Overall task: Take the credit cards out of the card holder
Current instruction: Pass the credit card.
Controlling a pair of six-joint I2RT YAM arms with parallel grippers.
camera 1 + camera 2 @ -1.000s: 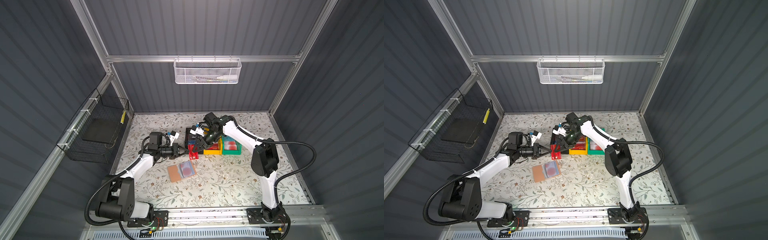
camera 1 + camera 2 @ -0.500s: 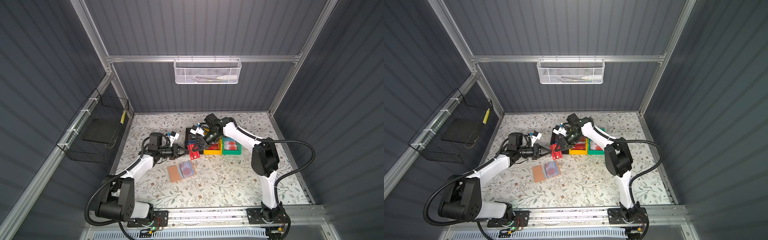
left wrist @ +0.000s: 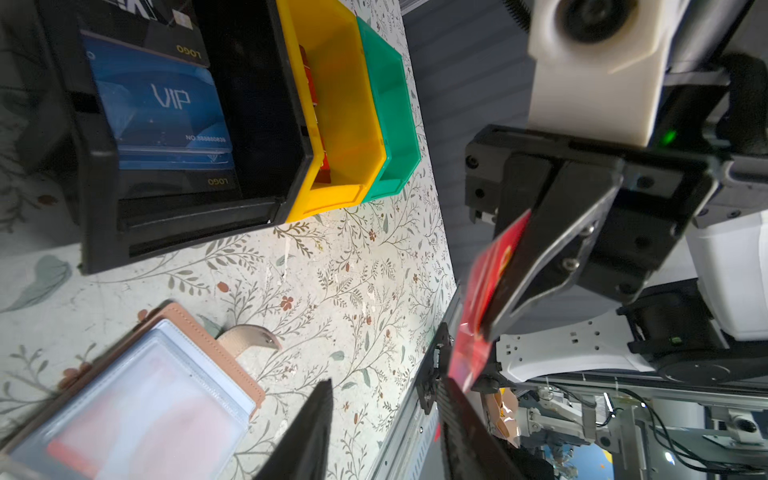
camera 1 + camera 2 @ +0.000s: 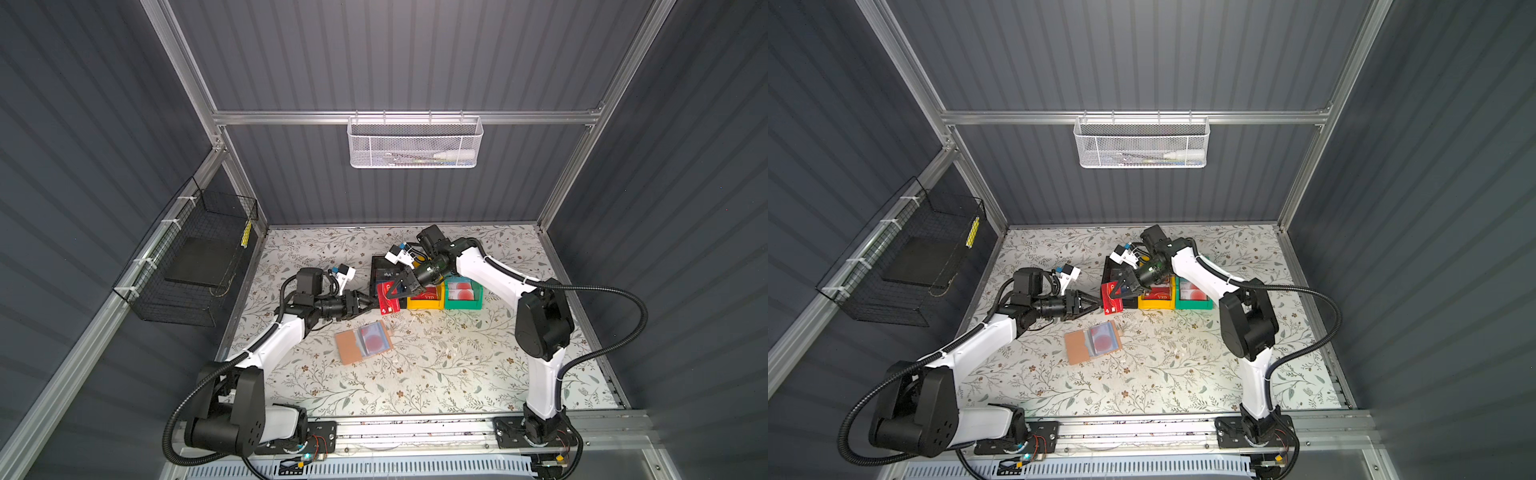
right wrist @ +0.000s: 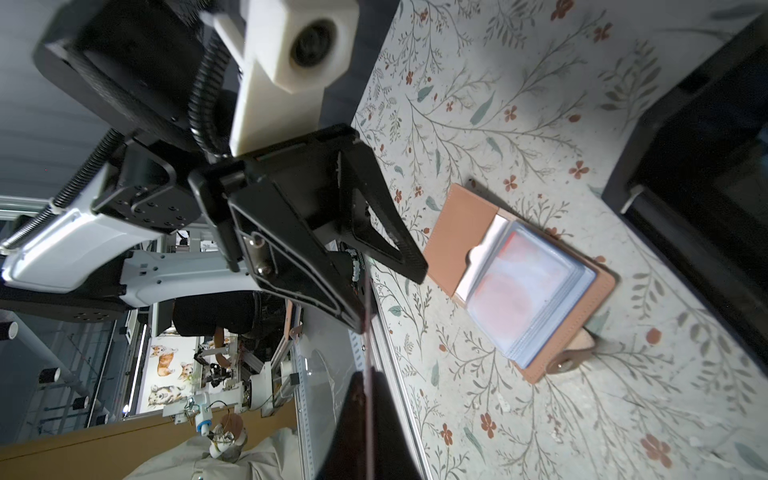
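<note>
A red credit card (image 4: pixel 389 300) hangs in the air by the black bin, and my right gripper (image 4: pixel 394 292) is shut on it. From the right wrist the card (image 5: pixel 368 353) shows edge-on between the closed fingertips. My left gripper (image 3: pixel 386 386) stands open, its jaws apart; the red card (image 3: pixel 478 299) ends beside one finger. In both top views the left gripper (image 4: pixel 1095 305) points at the card from the left. The tan card holder (image 4: pixel 362 341) lies open on the table below, with a reddish card in its clear sleeves (image 5: pixel 523 282). More cards sit in the bins.
A black bin (image 4: pixel 376 266), a yellow bin (image 4: pixel 424 305) and a green bin (image 4: pixel 463 303) stand side by side behind the holder. A blue VIP card (image 3: pixel 166 108) lies in the black bin. A wire basket (image 4: pixel 187 266) hangs on the left wall.
My right gripper has shut on the red card. My left gripper, which held it before, has opened its jaws. Both arms stay near the same spot.
</note>
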